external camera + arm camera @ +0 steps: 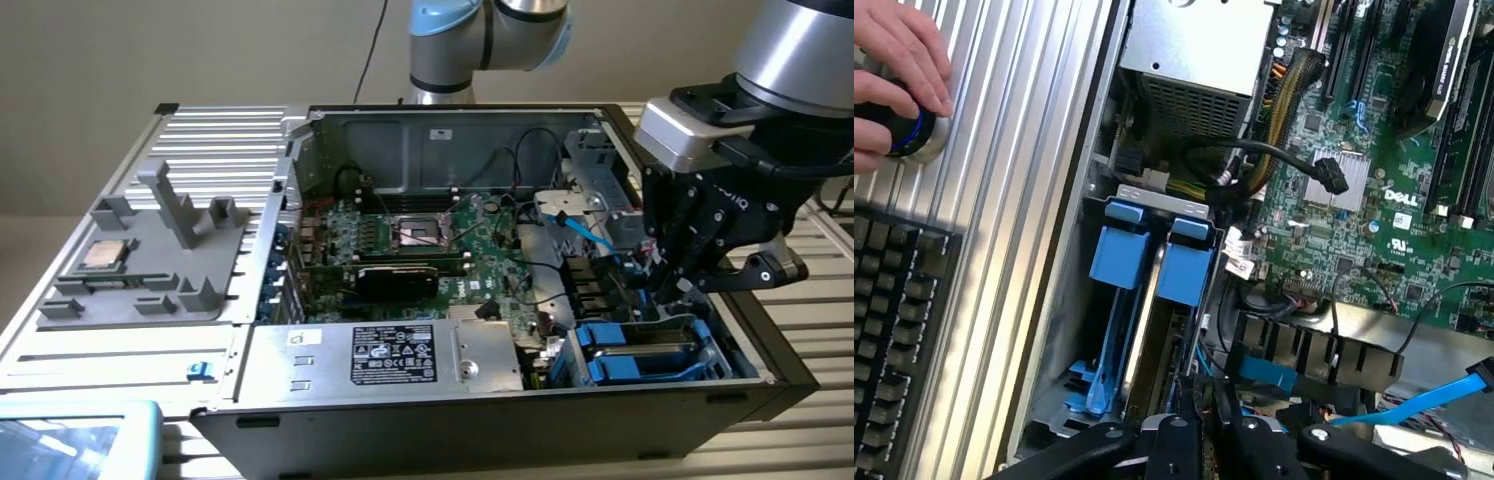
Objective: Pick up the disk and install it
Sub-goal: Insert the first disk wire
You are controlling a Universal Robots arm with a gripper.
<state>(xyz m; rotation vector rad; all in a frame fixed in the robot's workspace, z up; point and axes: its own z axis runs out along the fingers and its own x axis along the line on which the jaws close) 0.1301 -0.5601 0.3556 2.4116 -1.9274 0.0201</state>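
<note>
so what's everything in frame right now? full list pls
computer case: one, black, open, centre of exterior view
motherboard: one, green, inside case
power supply box: one, silver with black label, inside case
disk carriers: two, blue, side by side in the drive bay
data cable: one, blue, above the bay
fixture: one, grey, exterior view's left of case
CPU chip: one, silver, on fixture
tablet with a screen: one, light blue, exterior view's lower left
table: one, ribbed silver, under everything
keyboard: one, black, on table beside case
knob: one, black with blue ring, on table
person's hand: one, on the knob
robot arm: one, grey and light blue, behind case
end effector: one, black, over the drive bay
</note>
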